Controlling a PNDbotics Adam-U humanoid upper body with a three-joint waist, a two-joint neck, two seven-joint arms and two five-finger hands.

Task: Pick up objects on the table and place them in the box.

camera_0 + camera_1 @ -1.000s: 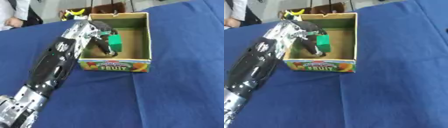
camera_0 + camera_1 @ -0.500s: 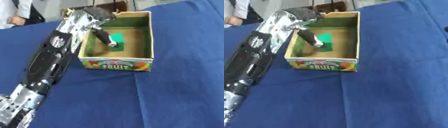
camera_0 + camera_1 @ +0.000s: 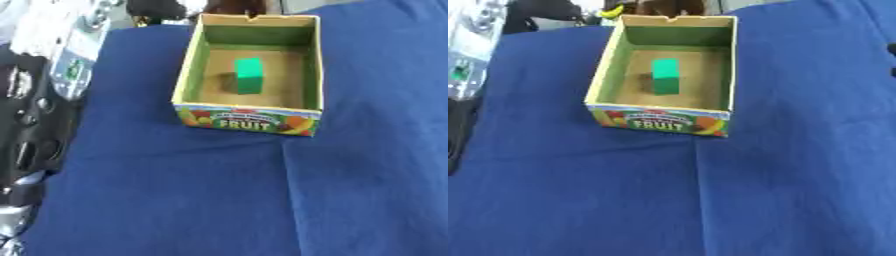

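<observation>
We see a green block (image 3: 248, 75) lying inside the open fruit box (image 3: 249, 119) on the blue cloth (image 3: 210, 200); our left arm (image 3: 39, 100) fills the left edge, fingers unseen.

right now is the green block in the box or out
In. The green block stands on the floor of the open fruit box, apart from its walls.

One cardboard box (image 3: 248, 119), "FRUIT" printed on front. One green block (image 3: 248, 75) inside it. One blue cloth (image 3: 219, 195) over table. One robot arm (image 3: 35, 95) at left edge; blurred, hand not discernible.
</observation>
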